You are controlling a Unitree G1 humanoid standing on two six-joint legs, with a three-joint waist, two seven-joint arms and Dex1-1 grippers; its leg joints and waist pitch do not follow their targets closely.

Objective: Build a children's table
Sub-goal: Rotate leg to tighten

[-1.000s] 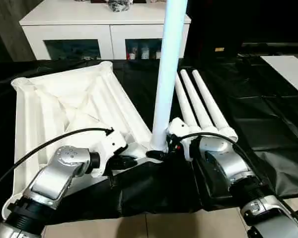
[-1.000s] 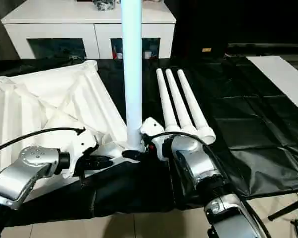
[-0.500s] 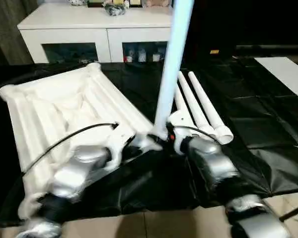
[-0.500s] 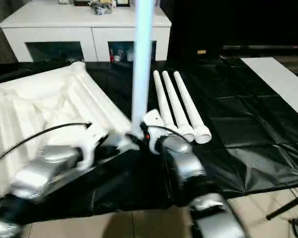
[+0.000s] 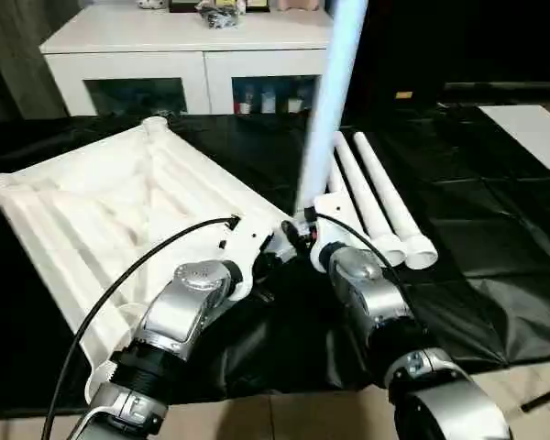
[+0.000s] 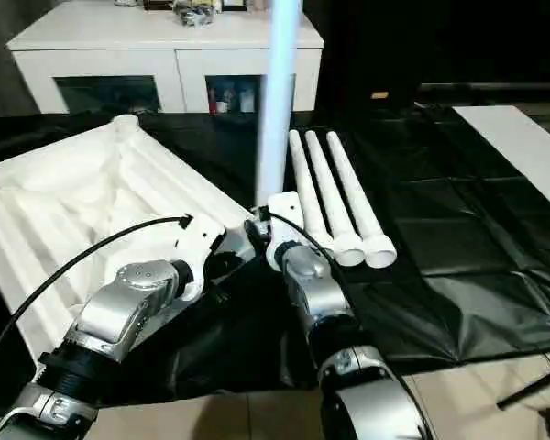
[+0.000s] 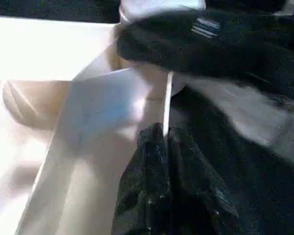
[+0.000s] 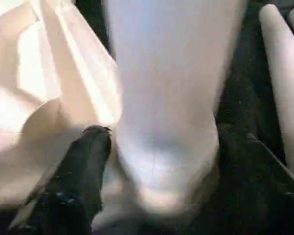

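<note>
The white tabletop (image 5: 119, 211) lies ribbed side up on the black sheet, at the left. One white leg (image 5: 325, 119) stands in its near right corner socket and leans slightly right. My right gripper (image 8: 161, 142) is shut on the base of this leg, one black finger (image 8: 83, 166) on each side. In the left wrist view my left gripper (image 7: 161, 134) is shut on the tabletop's thin rim (image 7: 166, 105), just beside that socket. In the eye views both grippers meet at the corner, the left gripper (image 5: 273, 259) just left of the right gripper (image 5: 302, 229). Three more legs (image 5: 376, 197) lie side by side to the right.
A white cabinet (image 5: 192, 55) with dark glass doors stands behind the work. A flat white board (image 5: 532, 124) lies at the far right. The black sheet (image 5: 477, 211) is creased and ends at the tiled floor (image 5: 284, 417) near me.
The tabletop has swung round to the left on the sheet. Both arms reach further forward, and the upright leg now leans a little to the right.
</note>
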